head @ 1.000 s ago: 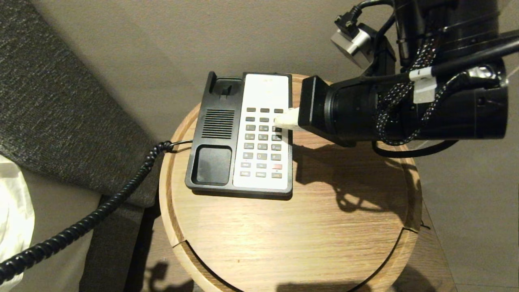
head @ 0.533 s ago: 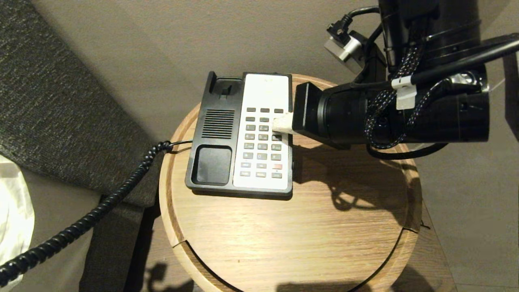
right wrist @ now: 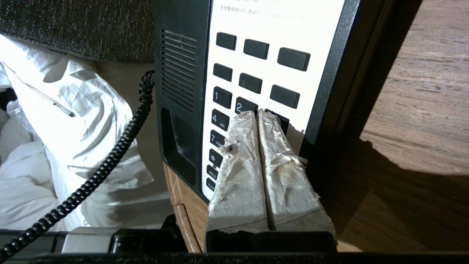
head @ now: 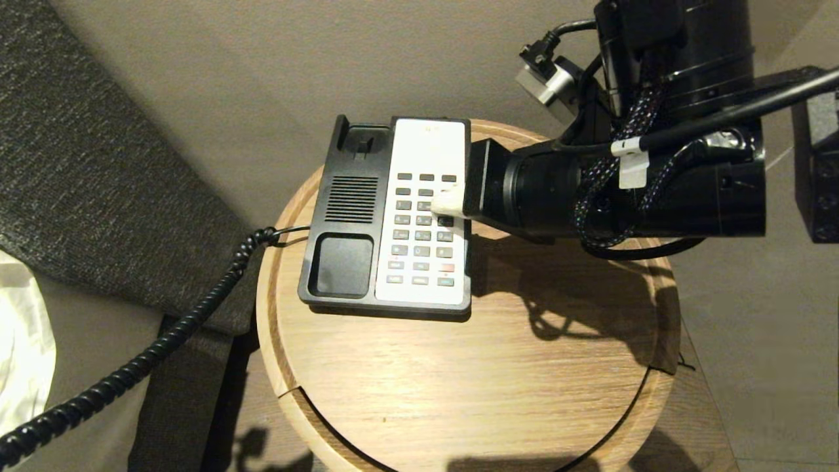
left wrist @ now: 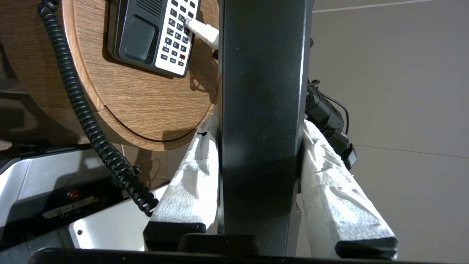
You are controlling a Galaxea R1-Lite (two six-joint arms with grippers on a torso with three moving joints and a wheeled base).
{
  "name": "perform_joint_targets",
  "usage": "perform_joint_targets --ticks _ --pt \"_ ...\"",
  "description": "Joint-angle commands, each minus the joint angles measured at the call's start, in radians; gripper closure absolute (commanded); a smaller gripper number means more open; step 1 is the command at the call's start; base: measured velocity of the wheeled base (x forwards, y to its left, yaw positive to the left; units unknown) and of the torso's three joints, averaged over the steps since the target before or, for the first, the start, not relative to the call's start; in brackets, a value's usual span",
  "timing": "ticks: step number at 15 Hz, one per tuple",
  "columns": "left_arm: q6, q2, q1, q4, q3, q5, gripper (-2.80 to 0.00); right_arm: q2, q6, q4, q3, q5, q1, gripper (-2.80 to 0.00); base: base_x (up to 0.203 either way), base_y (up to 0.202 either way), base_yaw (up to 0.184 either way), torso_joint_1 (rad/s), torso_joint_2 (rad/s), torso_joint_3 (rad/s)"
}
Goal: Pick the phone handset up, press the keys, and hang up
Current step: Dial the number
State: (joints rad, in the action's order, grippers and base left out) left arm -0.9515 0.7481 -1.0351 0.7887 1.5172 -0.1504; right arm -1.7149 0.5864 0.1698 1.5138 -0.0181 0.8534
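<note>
My right gripper [right wrist: 258, 113] has its two white-wrapped fingers pressed flat together, nothing between them, and their tips rest on the keypad [head: 423, 229] of the phone base [head: 387, 216], at the third row, by the key marked 2 and the one beside it. My right arm reaches in from the table's right side, level above the wood.

My left gripper [left wrist: 256, 157] is clamped on the phone handset [left wrist: 262, 91], one padded finger on each flank of the glossy black bar; it is held up off to the left of the table, well apart from the base, whose cradle stands empty. The coiled cord [head: 164, 341] runs from the base's left side, over the table's left rim and down toward that handset.

The base sits toward the far left of the round wooden table [head: 491, 380], its back nearly at the far rim. The whole near half of the tabletop is bare wood, as is the right part under my arm. A dark grey upholstered edge [head: 98, 164] lies close along the table's left rim, with white bedding [right wrist: 73, 121] beyond it.

Compared with a second ago, my right arm has slid left across the keypad, so the fingertips have moved from its right column toward the middle one. The base has hardly shifted, and the cord has not moved.
</note>
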Motion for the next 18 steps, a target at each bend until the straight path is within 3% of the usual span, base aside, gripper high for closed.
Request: perform_joint_targets --ticks 1,15,18 --pt "-0.006 -0.001 0.0 0.004 -0.002 -0.001 0.0 0.001 0.0 0.004 0.006 -0.002 0.0 0.0 0.0 0.0 0.0 0.0 0.0 0.0" --pt "-0.007 -0.029 0.0 0.004 -0.037 -0.003 0.0 0.004 -0.007 0.005 0.005 -0.002 -0.001 0.0 0.0 0.0 0.0 0.0 0.0 0.0" --pt "-0.006 -0.029 0.0 0.003 -0.037 -0.003 0.0 0.014 -0.065 0.005 -0.007 -0.002 -0.016 0.0 0.0 0.0 0.0 0.0 0.0 0.0"
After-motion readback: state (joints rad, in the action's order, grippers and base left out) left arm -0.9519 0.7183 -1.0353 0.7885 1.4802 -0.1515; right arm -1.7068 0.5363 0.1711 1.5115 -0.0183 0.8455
